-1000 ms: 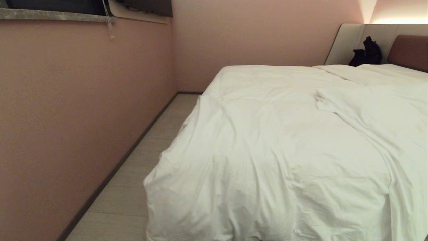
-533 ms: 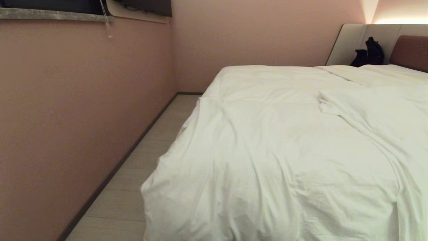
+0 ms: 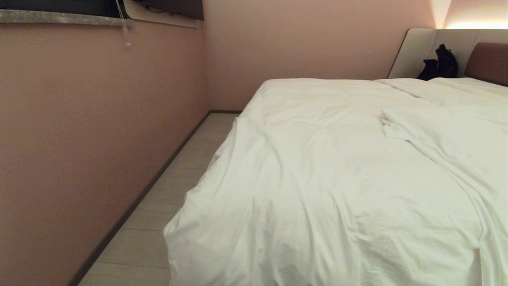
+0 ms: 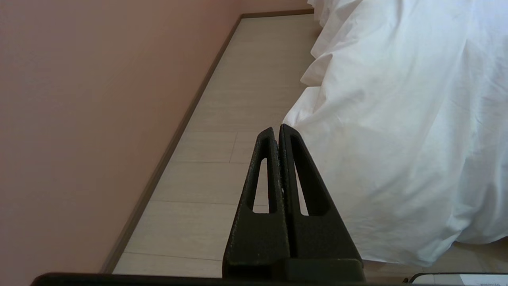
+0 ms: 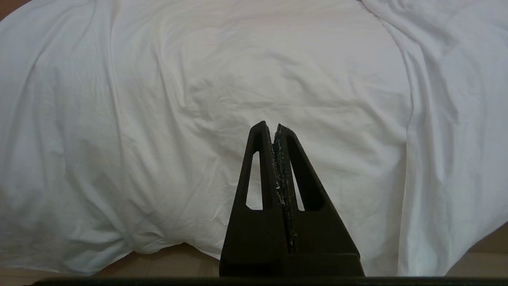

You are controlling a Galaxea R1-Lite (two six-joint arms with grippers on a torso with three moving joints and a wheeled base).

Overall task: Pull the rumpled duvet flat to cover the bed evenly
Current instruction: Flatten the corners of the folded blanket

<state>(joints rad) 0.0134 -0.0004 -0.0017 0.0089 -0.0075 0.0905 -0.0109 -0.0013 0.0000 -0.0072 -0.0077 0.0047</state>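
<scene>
head view: the whole scene has slid a little since a second ago, so our base is moving and the thin, limp white duvet [image 3: 341, 174] itself has not; no pulling has begun. neither arm shows. it lies rumpled on the wide low bed [image 3: 486, 59], a fold toward the headboard, pink wall [image 3: 99, 131] alongside.

left wrist view: our left gripper [image 4: 279, 129], tips pressed together and empty, hangs over pale plank floor [image 4: 238, 119]; the duvet's draped corner lies just past it.

right wrist view: our right gripper [image 5: 273, 126], likewise closed on nothing, faces the hanging foot edge ahead.

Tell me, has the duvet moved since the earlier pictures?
No. The duvet keeps its place against the headboard; the whole view shifted, so the camera moved.
</scene>
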